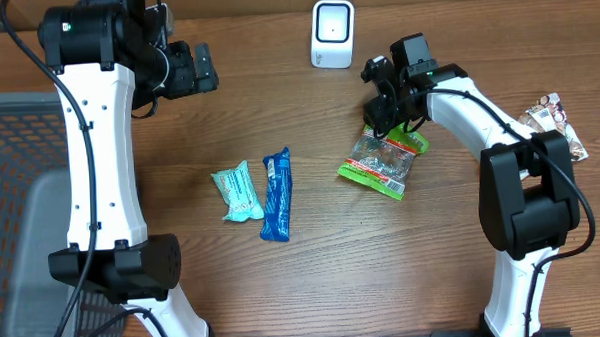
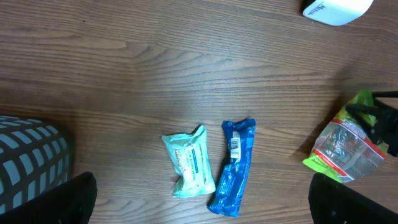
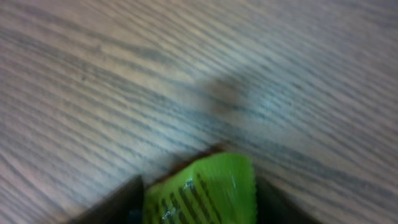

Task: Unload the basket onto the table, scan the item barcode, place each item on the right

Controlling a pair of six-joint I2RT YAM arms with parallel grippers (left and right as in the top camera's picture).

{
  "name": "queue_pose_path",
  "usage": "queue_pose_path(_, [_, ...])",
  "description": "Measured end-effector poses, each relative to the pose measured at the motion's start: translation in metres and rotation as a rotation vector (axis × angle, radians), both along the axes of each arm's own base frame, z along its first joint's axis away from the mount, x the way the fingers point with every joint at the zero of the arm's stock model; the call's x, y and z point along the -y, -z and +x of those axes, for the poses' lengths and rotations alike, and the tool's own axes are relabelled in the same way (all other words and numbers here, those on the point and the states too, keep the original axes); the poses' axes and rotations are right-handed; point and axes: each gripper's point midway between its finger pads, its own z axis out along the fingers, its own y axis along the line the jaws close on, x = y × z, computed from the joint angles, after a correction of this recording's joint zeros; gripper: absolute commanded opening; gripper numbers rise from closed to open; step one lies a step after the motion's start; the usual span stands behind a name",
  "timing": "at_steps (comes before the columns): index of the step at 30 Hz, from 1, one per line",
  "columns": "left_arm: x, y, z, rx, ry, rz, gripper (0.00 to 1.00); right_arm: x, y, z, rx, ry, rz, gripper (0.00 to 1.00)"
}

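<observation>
Likely light, crinkly and slippery, so best pinched at the sealed top edge: green snack bag (image 1: pixel 380 166) flat on table (image 1: pixel 314 288) near scanner (image 1: pixel 332 33), flanked by half-closed right gripper (image 1: pixel 383 121), clamp unconfirmable; left gripper (image 1: pixel 198 68) wide open, holding nothing.

light: bright, even | shadows: soft | right wrist view: blurred, perhaps too close

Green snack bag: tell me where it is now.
Overhead view: the green snack bag lies right of centre, below the white scanner, its top edge between the fingers of the right gripper.
</observation>
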Motion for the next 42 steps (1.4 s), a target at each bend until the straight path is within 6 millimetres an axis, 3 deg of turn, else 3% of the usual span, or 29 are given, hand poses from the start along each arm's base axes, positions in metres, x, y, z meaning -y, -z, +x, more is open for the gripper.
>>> queue_pose_path(4, [0.0, 0.0, 0.0, 0.0, 0.0, 0.0, 1.0, 0.003, 0.001, -0.001, -0.019, 0.047, 0.0, 0.04])
queue_pose_path(10, [0.0, 0.0, 0.0, 0.0, 0.0, 0.0, 1.0, 0.019, 0.007, -0.009, -0.108, 0.235, 0.001, 0.04])
queue_pose_path(13, [0.0, 0.0, 0.0, 0.0, 0.0, 0.0, 1.0, 0.043, 0.012, -0.018, -0.197, 0.492, -0.029, 0.04])
queue_pose_path(17, [0.0, 0.0, 0.0, 0.0, 0.0, 0.0, 0.99, 0.078, 0.019, -0.048, -0.363, 0.865, -0.063, 0.04])
queue_pose_path(18, [0.0, 0.0, 0.0, 0.0, 0.0, 0.0, 1.0, 0.084, 0.02, -0.052, -0.394, 0.927, -0.06, 0.07])
queue_pose_path(20, [0.0, 0.0, 0.0, 0.0, 0.0, 0.0, 1.0, 0.089, 0.02, -0.057, -0.437, 0.97, -0.04, 0.23])
queue_pose_path(22, [0.0, 0.0, 0.0, 0.0, 0.0, 0.0, 1.0, 0.091, 0.015, -0.063, -0.488, 0.942, -0.021, 0.38])
queue_pose_path(24, [0.0, 0.0, 0.0, 0.0, 0.0, 0.0, 1.0, 0.087, 0.004, -0.066, -0.521, 0.873, -0.007, 0.6])
queue_pose_path(26, [0.0, 0.0, 0.0, 0.0, 0.0, 0.0, 1.0, 0.082, -0.013, -0.059, -0.503, 0.771, 0.011, 0.82])
queue_pose_path(28, [0.0, 0.0, 0.0, 0.0, 0.0, 0.0, 1.0, 0.075, -0.032, -0.042, -0.432, 0.652, 0.037, 0.96])
queue_pose_path(30, [0.0, 0.0, 0.0, 0.0, 0.0, 0.0, 1.0, 0.07, -0.047, -0.025, -0.344, 0.529, 0.053, 1.0])
queue_pose_path(33, [0.0, 0.0, 0.0, 0.0, 0.0, 0.0, 1.0, 0.065, -0.052, -0.017, -0.276, 0.368, 0.045, 1.0])
queue_pose_path(38, [0.0, 0.0, 0.0, 0.0, 0.0, 0.0, 1.0, 0.055, -0.043, -0.03, -0.263, 0.128, 0.049, 0.95])
queue_pose_path(42, [0.0, 0.0, 0.0, 0.0, 0.0, 0.0, 1.0, 0.048, -0.022, -0.053, -0.3, -0.022, 0.063, 0.89])
